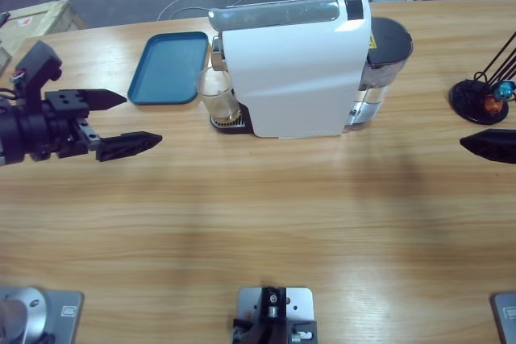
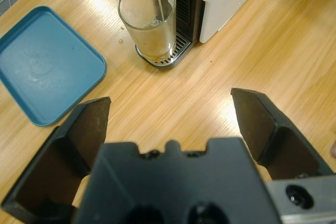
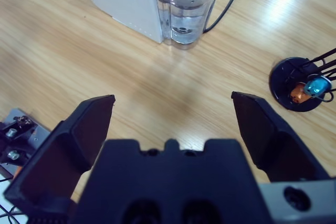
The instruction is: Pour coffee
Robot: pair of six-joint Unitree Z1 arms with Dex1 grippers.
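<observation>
Coffee [image 2: 155, 51] pools shallow in the glass [image 2: 148, 22] under the machine [image 1: 294, 66] spout, a thin stream seemingly falling (brewing apparently unfinished). Left gripper [image 2: 170, 121] waits with jaws spread, glass ungrasped; right gripper [image 3: 173, 127] likewise spread, empty.

One white coffee machine [image 1: 294, 66], one clear glass [image 1: 218, 94] under its spout, one blue tray [image 1: 169, 68], one black capsule stand [image 1: 477, 101] with two capsules [image 3: 311, 88], two black end effectors: left [image 1: 121, 122], right [image 1: 488, 144]
</observation>
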